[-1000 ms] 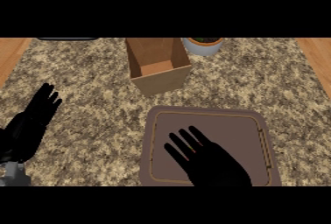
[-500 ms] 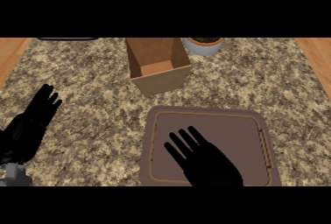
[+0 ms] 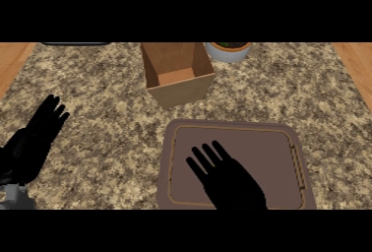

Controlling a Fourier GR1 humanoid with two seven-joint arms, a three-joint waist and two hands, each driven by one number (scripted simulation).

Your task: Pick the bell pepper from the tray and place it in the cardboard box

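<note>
A brown tray (image 3: 280, 142) lies on the counter at the lower middle. My right hand (image 3: 229, 179) hovers flat over its left half, fingers straight and spread, pointing up and left. No bell pepper shows anywhere; the hand may hide it. An open cardboard box (image 3: 176, 74) stands upright behind the tray, near the counter's far edge, with nothing visible inside. My left hand (image 3: 36, 140) rests open at the left edge, fingers up.
A white pot with a plant (image 3: 229, 50) stands at the back, just right of the box. A dark object (image 3: 76, 44) sits at the far left edge. Wooden strips border the speckled counter (image 3: 109, 123) on both sides.
My right hand has turned slightly more upright in place over the tray. The left hand has stayed put.
</note>
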